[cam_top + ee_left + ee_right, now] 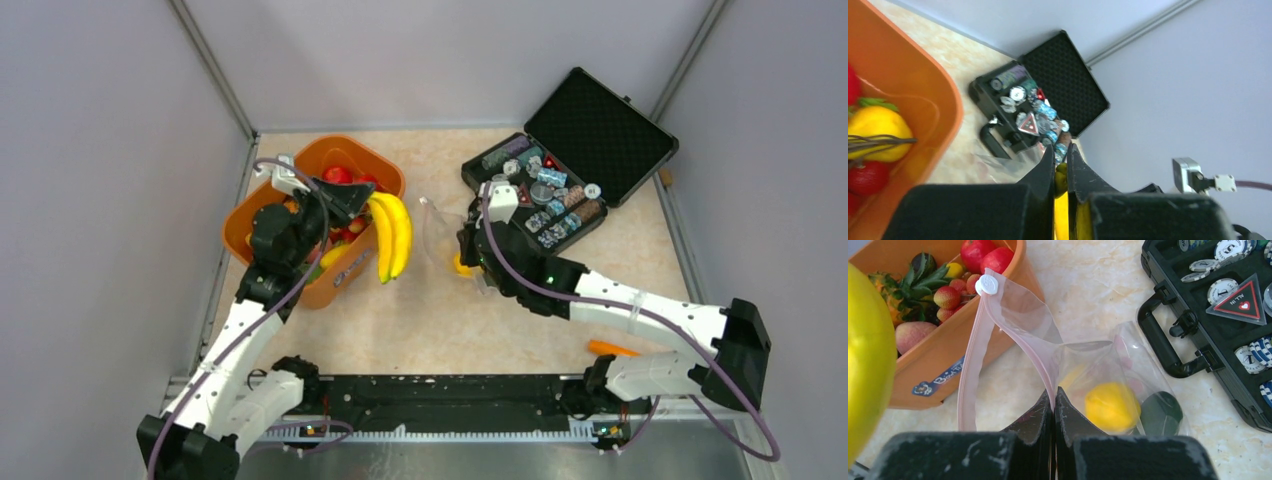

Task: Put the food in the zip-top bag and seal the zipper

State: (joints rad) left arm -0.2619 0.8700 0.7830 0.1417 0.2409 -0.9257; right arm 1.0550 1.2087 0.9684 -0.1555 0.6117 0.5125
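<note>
My left gripper [358,200] is shut on the stem end of a yellow banana bunch [391,236] and holds it beside the orange basket [305,168]; the stem shows between its jaws in the left wrist view [1061,175]. My right gripper [1053,395] is shut on the pink zipper edge [970,365] of the clear zip-top bag [1088,360], holding its mouth up. A yellow fruit [1112,406] and a dark green piece [1161,413] lie inside the bag. The bag [440,232] sits mid-table. The basket [948,347] holds red apples [979,252], strawberries and other toy food.
An open black hard case [570,160] with chips and tokens stands at the back right, close behind the bag [1218,315]. An orange piece [612,348] lies near the right arm's base. Grey walls enclose the table.
</note>
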